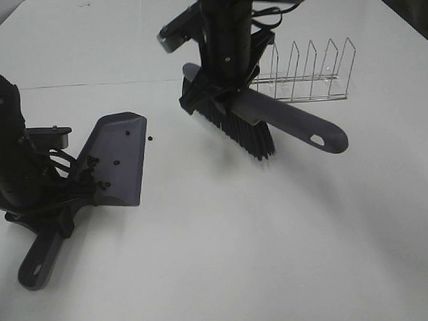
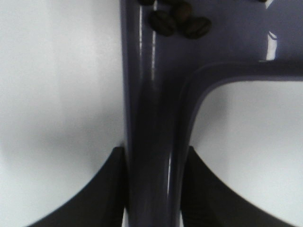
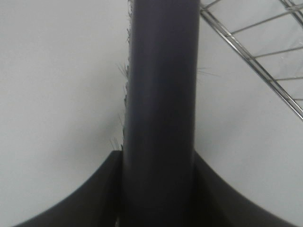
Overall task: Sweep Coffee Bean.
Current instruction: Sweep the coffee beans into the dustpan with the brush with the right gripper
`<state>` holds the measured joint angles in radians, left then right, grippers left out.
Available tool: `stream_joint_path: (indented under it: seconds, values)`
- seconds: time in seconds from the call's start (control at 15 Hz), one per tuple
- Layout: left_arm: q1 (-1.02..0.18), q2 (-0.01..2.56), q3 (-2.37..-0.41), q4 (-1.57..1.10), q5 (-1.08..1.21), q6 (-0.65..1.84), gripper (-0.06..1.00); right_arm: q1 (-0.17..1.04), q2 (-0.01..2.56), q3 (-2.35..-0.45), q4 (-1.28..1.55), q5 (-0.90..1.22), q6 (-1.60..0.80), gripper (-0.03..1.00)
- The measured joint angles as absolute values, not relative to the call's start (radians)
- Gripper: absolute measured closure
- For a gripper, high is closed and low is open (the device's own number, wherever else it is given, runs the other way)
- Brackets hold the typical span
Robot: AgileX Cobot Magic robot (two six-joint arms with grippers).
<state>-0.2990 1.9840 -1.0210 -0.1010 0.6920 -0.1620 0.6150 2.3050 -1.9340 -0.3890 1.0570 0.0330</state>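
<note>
A grey dustpan (image 1: 121, 154) lies on the white table at the left, and my left gripper (image 1: 60, 213) is shut on its handle (image 2: 151, 142). Coffee beans (image 1: 94, 176) are piled at the back of the pan, seen close up in the left wrist view (image 2: 180, 21). A couple more lie on the pan's floor, and one bean (image 1: 150, 140) sits on the table just off the pan's front corner. My right gripper (image 1: 222, 96) is shut on the grey brush (image 1: 298, 125), and its black bristles (image 1: 245, 134) hang right of the pan. The brush handle (image 3: 158, 94) runs between the fingers.
A wire rack (image 1: 306, 71) stands on the table behind the brush, also seen in the right wrist view (image 3: 265, 61). A seam in the table cover (image 1: 90, 85) runs across the back left.
</note>
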Motion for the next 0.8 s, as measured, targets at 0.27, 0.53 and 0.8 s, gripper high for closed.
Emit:
stream_joint_path:
  seconds: [0.27,0.53,0.8]
  values:
    - [-0.299,1.984,-1.021,-0.101,0.692,-0.162,0.68,0.682,2.406,-1.962,-0.42,1.034,0.022,0.61]
    - [-0.299,1.984,-1.021,-0.101,0.692,-0.162,0.68,0.73,2.462,-2.038,-0.365,1.053,-0.034,0.61]
    - [-0.299,1.984,-1.021,-0.101,0.692,-0.162,0.68,0.811,2.47,-2.153,-0.312,1.136,-0.029,0.61]
